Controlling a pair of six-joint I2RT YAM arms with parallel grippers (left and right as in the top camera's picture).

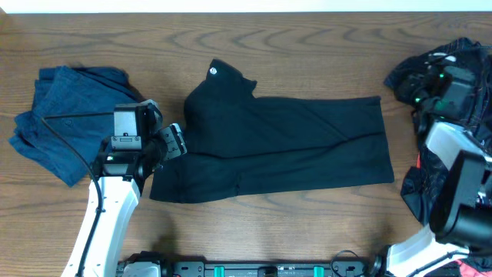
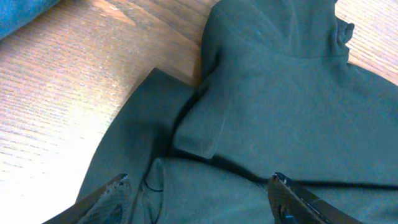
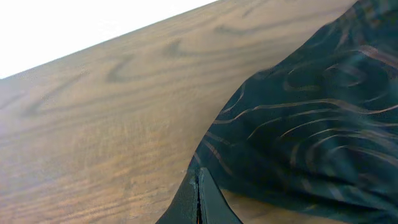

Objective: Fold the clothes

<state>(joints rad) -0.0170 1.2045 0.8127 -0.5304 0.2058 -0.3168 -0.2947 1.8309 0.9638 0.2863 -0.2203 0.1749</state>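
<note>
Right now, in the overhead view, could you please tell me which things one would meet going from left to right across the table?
dark blue garment → black collared shirt → swirl-patterned black garment

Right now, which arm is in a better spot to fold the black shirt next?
Probably the left. The left tool is open, right over the black shirt at its edge. The right tool is shut, off by the swirl-patterned garment, away from that shirt.
</note>
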